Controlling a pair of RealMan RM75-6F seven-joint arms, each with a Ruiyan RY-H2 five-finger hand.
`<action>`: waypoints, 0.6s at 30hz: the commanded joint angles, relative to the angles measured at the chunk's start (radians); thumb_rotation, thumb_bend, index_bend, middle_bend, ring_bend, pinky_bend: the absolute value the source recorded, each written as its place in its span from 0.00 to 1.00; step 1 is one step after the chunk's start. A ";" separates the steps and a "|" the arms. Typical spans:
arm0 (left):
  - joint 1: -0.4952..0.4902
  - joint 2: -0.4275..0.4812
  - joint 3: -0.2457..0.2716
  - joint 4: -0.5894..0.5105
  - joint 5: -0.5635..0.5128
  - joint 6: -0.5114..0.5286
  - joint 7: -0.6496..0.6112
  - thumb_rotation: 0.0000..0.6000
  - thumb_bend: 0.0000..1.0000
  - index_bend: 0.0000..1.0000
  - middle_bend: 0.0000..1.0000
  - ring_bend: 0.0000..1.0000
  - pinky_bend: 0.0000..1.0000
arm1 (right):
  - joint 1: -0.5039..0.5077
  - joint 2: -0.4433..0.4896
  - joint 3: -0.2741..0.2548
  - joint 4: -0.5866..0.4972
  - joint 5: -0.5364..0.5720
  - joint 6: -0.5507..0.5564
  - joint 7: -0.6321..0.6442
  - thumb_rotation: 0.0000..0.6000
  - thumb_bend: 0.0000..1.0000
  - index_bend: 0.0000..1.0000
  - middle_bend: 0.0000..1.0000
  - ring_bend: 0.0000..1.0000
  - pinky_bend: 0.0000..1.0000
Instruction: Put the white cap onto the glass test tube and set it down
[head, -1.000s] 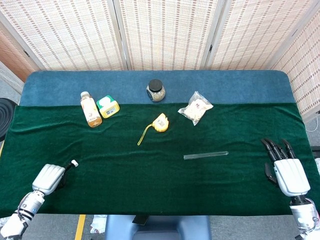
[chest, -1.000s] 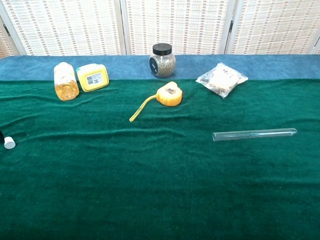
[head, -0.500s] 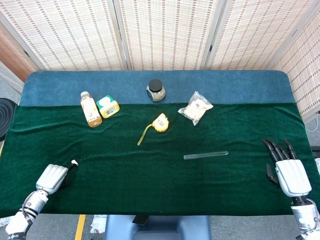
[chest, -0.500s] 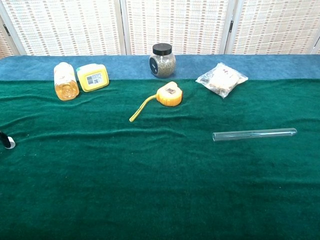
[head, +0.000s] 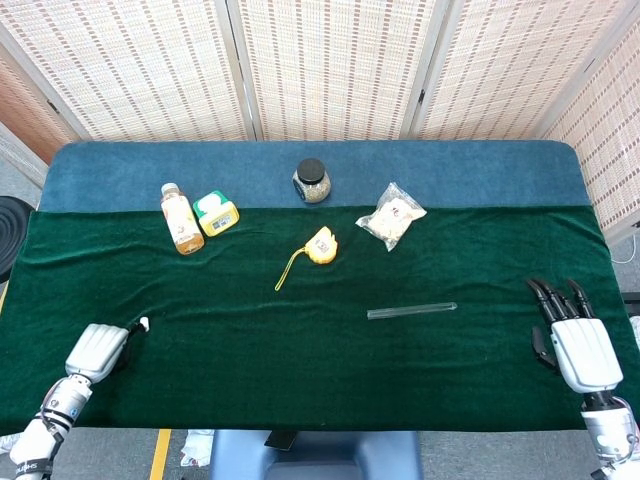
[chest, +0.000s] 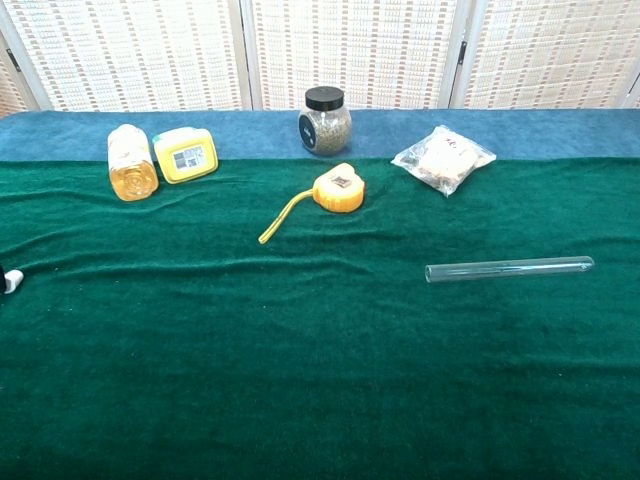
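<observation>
1. The left hand (head: 97, 350), at the table's near left edge, has its fingers curled by the white cap (head: 144, 323); whether it grips the cap, I cannot tell.
2. The right hand (head: 579, 345) is spread and empty, near right.
3. The glass test tube (head: 411, 311) lies flat on the green cloth (head: 300, 350), well apart from both hands.
4. Advice: secure the cap firmly before lifting.
5. A black-lidded jar (head: 311, 181) holds grainy contents; a bottle (head: 176, 219) holds amber liquid; a clear bag (head: 392, 216) holds pale items.

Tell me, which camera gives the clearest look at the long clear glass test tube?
The chest view: the long clear glass test tube lies large across the green cloth, open mouth and rounded end both plain. The head view shows the same tube only as a thin faint line.
</observation>
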 joint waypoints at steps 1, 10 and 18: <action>0.000 0.003 -0.005 -0.004 -0.013 0.003 0.006 1.00 0.82 0.26 1.00 0.88 0.80 | 0.000 0.000 0.000 -0.001 0.000 0.001 -0.001 1.00 0.69 0.00 0.13 0.18 0.05; -0.006 0.007 -0.014 -0.014 -0.038 0.005 0.034 1.00 0.82 0.26 1.00 0.88 0.80 | -0.003 -0.003 -0.002 0.000 0.006 0.001 -0.003 1.00 0.69 0.01 0.14 0.19 0.05; -0.013 0.014 -0.017 -0.027 -0.056 0.001 0.058 1.00 0.82 0.25 1.00 0.88 0.80 | -0.005 -0.004 -0.003 0.000 0.010 0.000 -0.004 1.00 0.69 0.01 0.14 0.20 0.05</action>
